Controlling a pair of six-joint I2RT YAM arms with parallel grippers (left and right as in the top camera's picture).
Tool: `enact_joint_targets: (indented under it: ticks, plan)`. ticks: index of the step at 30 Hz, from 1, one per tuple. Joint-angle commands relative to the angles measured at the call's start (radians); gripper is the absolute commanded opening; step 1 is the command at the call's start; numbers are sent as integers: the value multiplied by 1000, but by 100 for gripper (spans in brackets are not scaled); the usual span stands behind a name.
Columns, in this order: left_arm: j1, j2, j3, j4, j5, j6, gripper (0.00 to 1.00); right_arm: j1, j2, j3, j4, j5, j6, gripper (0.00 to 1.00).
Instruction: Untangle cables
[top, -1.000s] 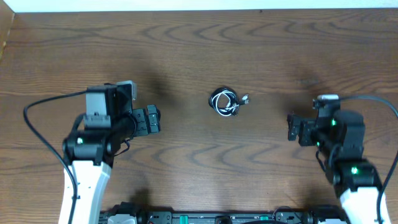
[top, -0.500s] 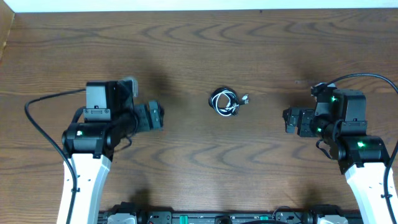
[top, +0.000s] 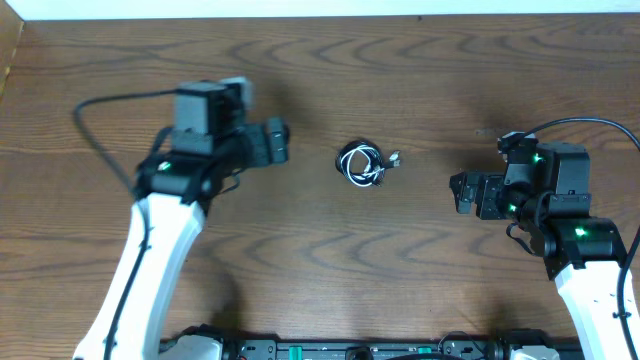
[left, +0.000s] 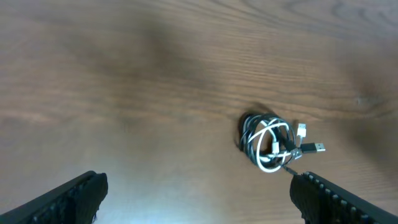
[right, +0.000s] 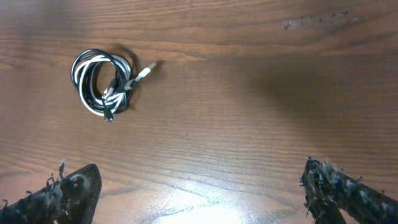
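Observation:
The cables (top: 362, 163) are a small coiled bundle of thin black and white cords with plug ends, lying on the wooden table near its middle. The bundle also shows in the left wrist view (left: 272, 144) and in the right wrist view (right: 102, 83). My left gripper (top: 283, 142) is open and empty, a little to the left of the bundle; in its wrist view (left: 199, 196) the bundle lies just ahead of the right finger. My right gripper (top: 456, 193) is open and empty, to the right of the bundle; its fingertips (right: 199, 196) frame bare table.
The wooden table (top: 320, 260) runs to a pale wall strip along the far edge. Thick black arm wires loop beside the left arm (top: 95, 120) and the right arm (top: 600, 135).
My left arm has swung up and to the right, bringing its gripper close to the cable bundle. My right gripper has shifted slightly left. The bundle has not moved.

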Motion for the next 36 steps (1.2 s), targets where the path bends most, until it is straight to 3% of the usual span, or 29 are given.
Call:
enact_joint_targets:
  ticks: [1,9,16,18,21,26,29,32,36]
  plan:
    - [-78,101,16,40,-56,36,98,6,1,21,2,-10,11,99]
    - [-236,357,16,212,-56,40,98,6,1,21,-1,-10,11,99]
    - [-278,524,16,336,-75,46,98,6,1,21,-11,-10,11,99]
    - [-282,551,16,344,-75,46,90,6,1,21,-13,-10,11,99]
    - [-285,570,16,340,-70,43,67,6,1,21,-14,-10,11,99]
    - [-301,573,15,319,-59,-36,44,6,1,21,-13,-10,11,99]
    - [-323,575,13,297,-59,-48,44,6,1,21,-13,-10,11,99]
    - [-344,577,11,297,-63,-47,54,6,1,21,-14,-10,11,99]
    - [-356,583,11,297,-109,-47,54,6,1,21,-14,-10,11,99]
